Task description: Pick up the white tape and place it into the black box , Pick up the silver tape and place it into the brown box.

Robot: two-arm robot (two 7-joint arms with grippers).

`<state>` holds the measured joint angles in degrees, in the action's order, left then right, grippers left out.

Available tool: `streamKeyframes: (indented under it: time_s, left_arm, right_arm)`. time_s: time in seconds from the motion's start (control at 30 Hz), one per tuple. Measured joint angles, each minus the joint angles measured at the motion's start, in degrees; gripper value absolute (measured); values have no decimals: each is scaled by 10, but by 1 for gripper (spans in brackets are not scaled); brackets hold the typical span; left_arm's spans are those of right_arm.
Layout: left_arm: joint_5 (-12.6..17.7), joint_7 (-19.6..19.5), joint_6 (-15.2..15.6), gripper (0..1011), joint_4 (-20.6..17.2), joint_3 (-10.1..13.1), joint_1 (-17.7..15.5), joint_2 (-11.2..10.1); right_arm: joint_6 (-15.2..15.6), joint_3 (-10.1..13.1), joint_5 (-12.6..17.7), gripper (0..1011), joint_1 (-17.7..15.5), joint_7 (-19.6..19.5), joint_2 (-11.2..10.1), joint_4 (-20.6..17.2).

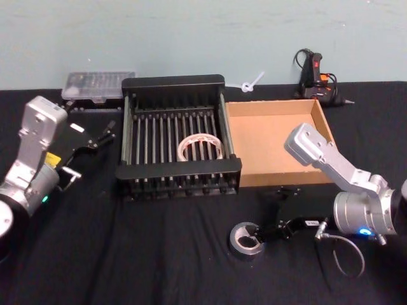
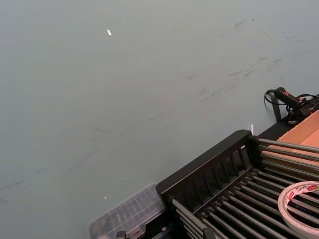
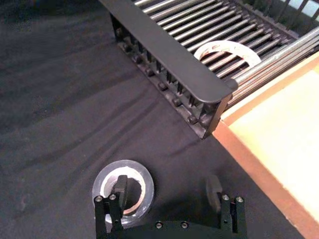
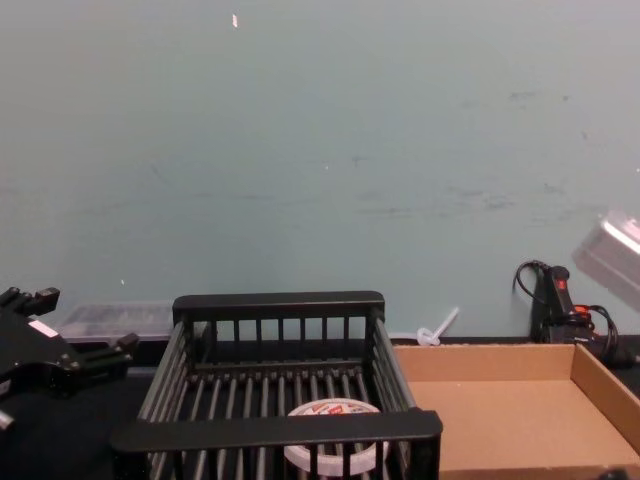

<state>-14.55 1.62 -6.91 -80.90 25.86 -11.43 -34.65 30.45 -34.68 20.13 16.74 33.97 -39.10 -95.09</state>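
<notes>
Straddling the silver tape with my right gripper, spread wide on the black cloth in front of the brown box.

I've got one finger down in the roll's centre hole and the other well outside, nothing pinched yet. My worry: if I close off-centre, the roll skids on the cloth or tips up and slips out; and carrying it low could clip the box's near wall. The white tape already lies flat on the floor of the black box, so that half looks done. My left gripper sits parked left of the crate, jaws apart, holding nothing. From the wrist camera I can't tell whether the fingertips touch the cloth.
</notes>
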Motion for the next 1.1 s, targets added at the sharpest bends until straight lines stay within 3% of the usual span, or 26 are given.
streamKeyframes:
  time_s: [1.1]
  left_arm:
    - [0,0,0,1001,0,0,0,0]
  right_arm:
    - [7,-23,-9,1002,14,5,4,18]
